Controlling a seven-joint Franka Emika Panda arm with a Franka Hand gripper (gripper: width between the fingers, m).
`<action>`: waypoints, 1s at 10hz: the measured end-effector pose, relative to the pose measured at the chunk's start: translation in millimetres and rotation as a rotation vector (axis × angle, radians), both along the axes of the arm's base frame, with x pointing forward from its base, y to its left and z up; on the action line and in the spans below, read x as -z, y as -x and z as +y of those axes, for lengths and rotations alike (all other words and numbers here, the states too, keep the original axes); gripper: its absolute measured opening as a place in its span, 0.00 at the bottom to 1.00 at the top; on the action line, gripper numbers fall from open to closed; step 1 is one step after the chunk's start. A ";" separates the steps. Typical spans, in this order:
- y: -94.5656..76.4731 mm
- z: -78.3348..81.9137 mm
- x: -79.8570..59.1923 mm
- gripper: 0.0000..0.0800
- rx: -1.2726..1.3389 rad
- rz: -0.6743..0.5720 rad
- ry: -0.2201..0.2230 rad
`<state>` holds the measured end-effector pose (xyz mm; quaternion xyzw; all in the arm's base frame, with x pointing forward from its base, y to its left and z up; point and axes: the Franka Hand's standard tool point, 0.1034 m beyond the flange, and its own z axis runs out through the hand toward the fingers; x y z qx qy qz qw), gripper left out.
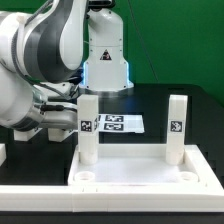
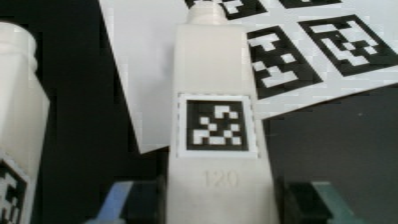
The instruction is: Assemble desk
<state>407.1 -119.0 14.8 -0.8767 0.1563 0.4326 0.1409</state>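
Jaws are partly closed on the leg (image 2: 214, 90), with the fingers (image 2: 128, 203) against two opposite sides near one end. In the exterior view this leg lies on the black table, to the left of the tabletop (image 1: 130, 178). In the wrist view the long axis runs straight away from the jaws. The far end narrows to a small rounded tip seen against the marker board (image 2: 151, 60).

From the exterior view I cannot see most of the leg, because the arm covers it. There the arm (image 1: 40, 55) also hides most of the jaws. In the wrist view only the finger ends show, cut off by the frame edge.

A square black-and-white tag (image 2: 217, 125) sits on the leg's facing side. Between the tag and the jaws, the raised figures "120" can just be read in the plastic.

Two other legs stand upright at the back corners, well apart, each with its own tag facing the camera. In the wrist view a further leg, lying on the table, is cut off by the frame edge and partly blurred. The tabletop lies flat with its rim up, and the two front corner sockets are visible.

Behind the tabletop, between the two upright legs, the marker board lies flat on the black table (image 1: 200, 110). Its printed squares are too small to read in the exterior view.
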 end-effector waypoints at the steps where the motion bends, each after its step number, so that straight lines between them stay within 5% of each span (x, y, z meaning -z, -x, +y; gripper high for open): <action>1: -0.5 -1.9 -9.1 0.36 0.007 0.010 -0.008; 6: -9.8 10.3 -96.2 0.36 0.026 -0.033 -0.062; 8: -18.5 32.6 -126.9 0.36 0.056 -0.138 0.012; 10: -30.9 74.9 -154.6 0.36 0.076 -0.195 0.106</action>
